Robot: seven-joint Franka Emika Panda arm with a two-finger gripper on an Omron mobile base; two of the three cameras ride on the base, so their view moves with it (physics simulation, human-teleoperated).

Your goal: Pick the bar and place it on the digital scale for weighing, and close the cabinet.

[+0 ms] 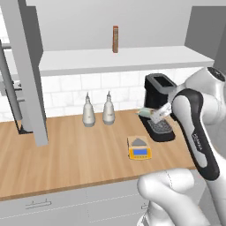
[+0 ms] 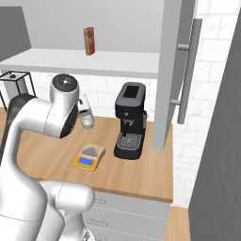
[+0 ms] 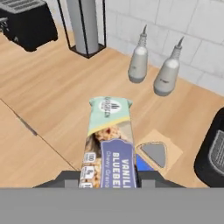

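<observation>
The end effector [image 3: 108, 181] pinches the bar [image 3: 108, 144] by one end, holding it in the air above the wooden table [image 1: 66, 154]. The yellow digital scale [image 1: 139, 148] sits on the table below, beside a black coffee machine [image 2: 130, 120]. The grey cabinet [image 2: 176, 70] door hangs open.

The bar [image 3: 109, 142] is showing print on its wrapper in the hand view. On the purple panel, white letters running lengthwise are reading "VANILLA" in part and "BLUEBE", cut off where the gripper covers the bar; beside them smaller words are reading "Chewy Gran", also cut. A small logo is sitting on the pale green end, its lettering too blurred to make out. The digital scale's [image 1: 139, 148] blue display is showing nothing legible.
</observation>
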